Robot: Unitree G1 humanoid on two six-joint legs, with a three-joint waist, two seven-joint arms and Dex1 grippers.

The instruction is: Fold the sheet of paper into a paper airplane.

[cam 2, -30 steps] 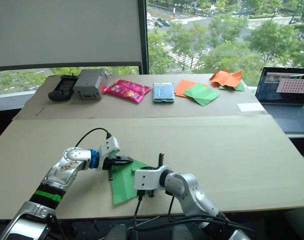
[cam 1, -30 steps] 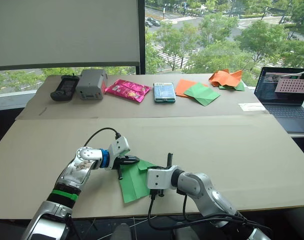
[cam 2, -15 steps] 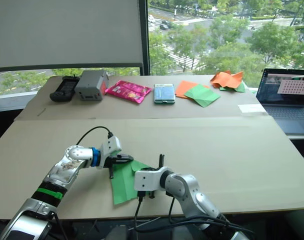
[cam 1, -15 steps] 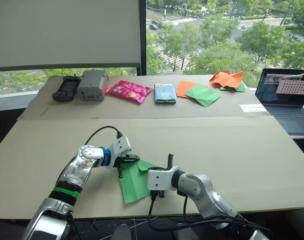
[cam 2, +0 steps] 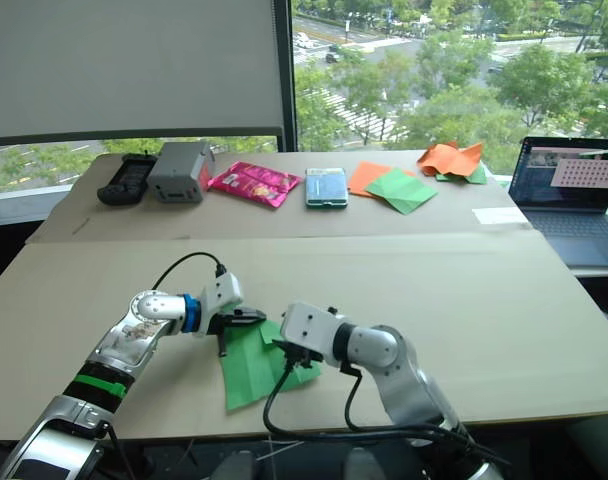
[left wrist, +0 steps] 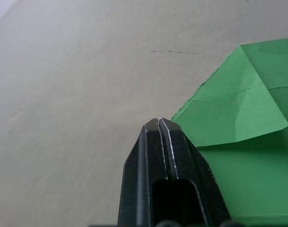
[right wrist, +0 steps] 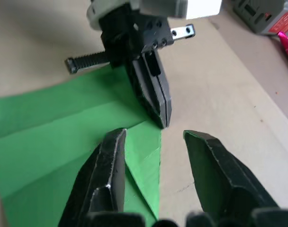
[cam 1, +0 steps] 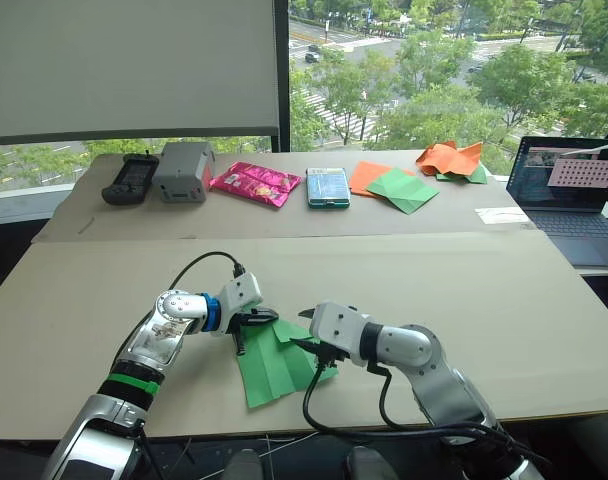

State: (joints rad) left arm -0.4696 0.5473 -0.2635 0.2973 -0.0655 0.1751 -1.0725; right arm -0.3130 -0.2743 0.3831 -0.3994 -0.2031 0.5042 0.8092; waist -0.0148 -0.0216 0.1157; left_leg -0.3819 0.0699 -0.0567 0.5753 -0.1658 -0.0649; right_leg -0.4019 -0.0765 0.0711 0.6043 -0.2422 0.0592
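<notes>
I see the sheet of paper, bright green and partly folded, lying flat near the front edge of the table, left of centre. My left gripper is clenched, fingers pressed together with the tips down on the sheet's far corner, by a folded flap; I can't tell if paper is pinched between them. My right gripper hangs released over the sheet's right side, jaws spread, one finger above the green and the other over bare table. Along the back edge sit a black controller, grey box, pink packet, orange and green sheets, and a laptop at the right edge.
</notes>
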